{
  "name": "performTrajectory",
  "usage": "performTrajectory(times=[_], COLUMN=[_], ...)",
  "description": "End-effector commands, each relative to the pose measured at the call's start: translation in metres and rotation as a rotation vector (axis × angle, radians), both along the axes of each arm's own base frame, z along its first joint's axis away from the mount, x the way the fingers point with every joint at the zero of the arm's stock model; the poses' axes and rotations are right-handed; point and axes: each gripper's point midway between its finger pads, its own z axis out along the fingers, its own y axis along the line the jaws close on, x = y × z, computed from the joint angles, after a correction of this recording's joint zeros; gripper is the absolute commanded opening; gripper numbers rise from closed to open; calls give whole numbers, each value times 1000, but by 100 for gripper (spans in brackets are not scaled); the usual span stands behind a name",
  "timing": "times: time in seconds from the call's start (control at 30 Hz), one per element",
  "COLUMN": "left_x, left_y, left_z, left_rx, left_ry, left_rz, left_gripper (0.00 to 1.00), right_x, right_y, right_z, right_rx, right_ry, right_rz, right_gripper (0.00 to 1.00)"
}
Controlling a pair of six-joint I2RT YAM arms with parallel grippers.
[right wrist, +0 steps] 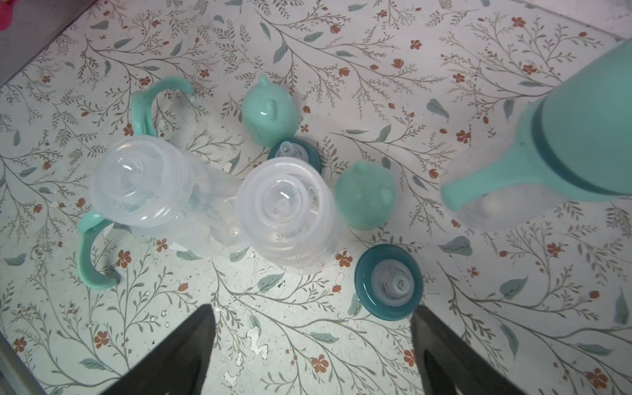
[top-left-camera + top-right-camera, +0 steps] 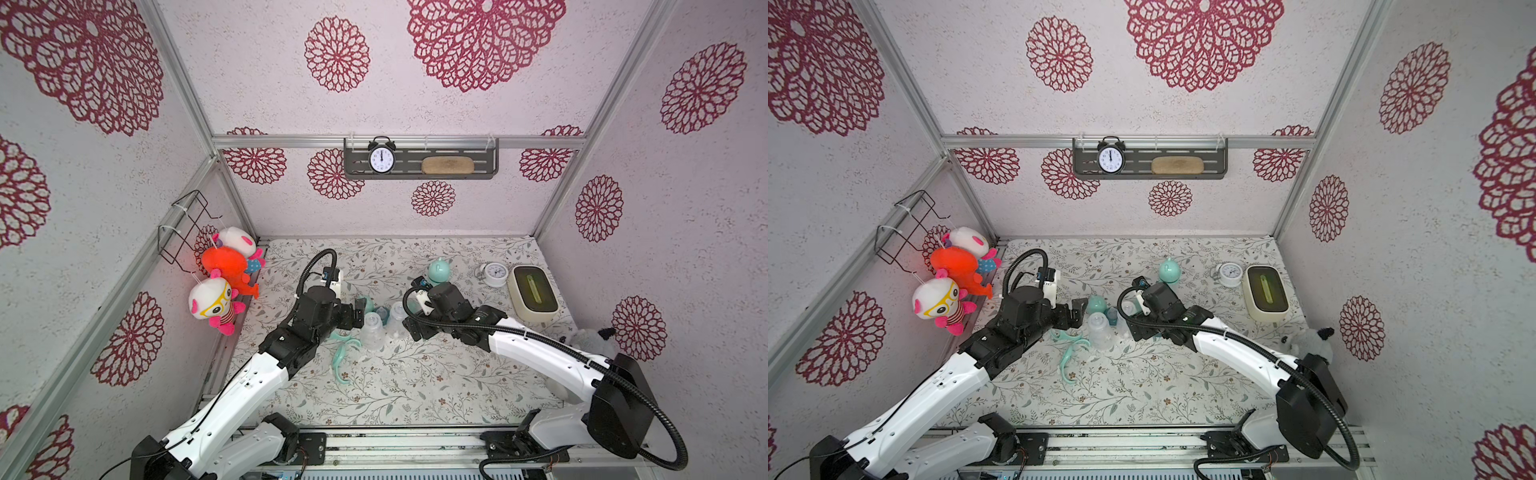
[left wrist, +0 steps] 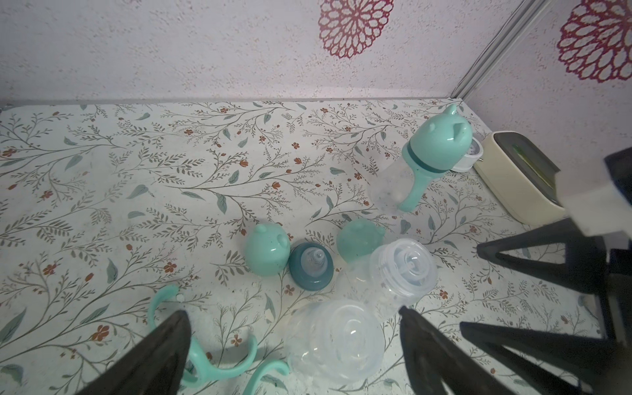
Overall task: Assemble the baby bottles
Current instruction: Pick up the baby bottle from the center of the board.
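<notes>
One capped bottle (image 2: 439, 270) stands assembled near the back, while two open clear bottles (image 1: 143, 184) stand upright centrally among loose mint caps (image 1: 268, 111), teal collars (image 1: 390, 282) and handles (image 1: 142, 113)

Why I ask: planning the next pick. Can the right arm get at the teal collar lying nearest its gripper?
Probably yes. The right gripper is open and empty, and the teal collar lies uncovered on the mat just ahead of it.

top views: high, looked down on whole table (image 2: 415, 386)
left wrist: low, close, faced back wall (image 3: 205, 51)
right wrist: close, looked almost straight down
overlap: both wrists caught open bottles (image 3: 333, 338)
</notes>
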Motion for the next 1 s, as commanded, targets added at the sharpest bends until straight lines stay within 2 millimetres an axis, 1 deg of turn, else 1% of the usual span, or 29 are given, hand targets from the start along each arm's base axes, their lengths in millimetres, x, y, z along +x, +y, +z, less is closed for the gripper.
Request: performTrajectory(times=[0.0, 0.3, 0.4, 0.67, 0.97], left_x=[-3, -8, -8, -8, -8], left_y=[3, 5, 5, 6, 6], left_z=[10, 8, 9, 11, 10], left_rx=[-29, -33, -32, -25, -21], left_ry=[-4, 10, 9, 4, 3], left_rz=[10, 10, 9, 9, 9], left_gripper=[98, 98, 98, 98, 98], right_x=[9, 21, 25, 38, 45], right_y=[14, 26, 32, 38, 46], right_z=[27, 12, 4, -12, -28], right_rx=[96, 135, 140, 143, 158], right_ry=[-109, -127, -117, -129, -129], right_rz=[-24, -52, -49, -86, -99], right_gripper=[90, 89, 89, 90, 89])
